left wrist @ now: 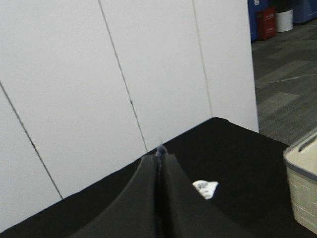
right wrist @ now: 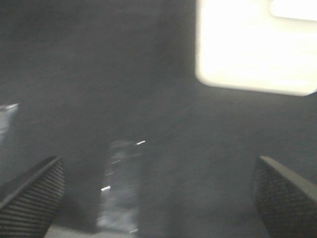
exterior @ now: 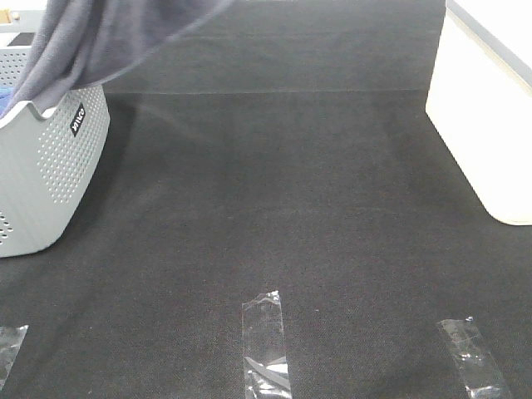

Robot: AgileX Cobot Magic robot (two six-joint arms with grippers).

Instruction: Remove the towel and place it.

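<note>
Left end effector (left wrist: 159, 156) was pinched narrow, jaws pressed flat together, with a sliver of cloth showing at the tips. I'd judge you had the towel (exterior: 108, 37) by an edge, since in the high view it hung down from above the frame. The grip itself was outside that view.

The towel draped over the near rim of the basket (exterior: 50, 166). Its lower part was either touching the rim or inside, can't tell which, so it wasn't clear of the basket yet. A high pinch made sense because long cloth needs height to come free. The cloth was blurred, probably swinging.

The desk (exterior: 274, 191) was bare black mat through the middle, the likely drop zone. Tape strips (exterior: 266, 341) sat near the front edge, possibly position markers. A white bin (exterior: 486, 125) stood at the right edge, well apart from the towel.

Right end effector (right wrist: 157, 159) was spread wide, holding nothing, above the mat near one tape strip. You probably kept it ready to help spread the towel.
</note>
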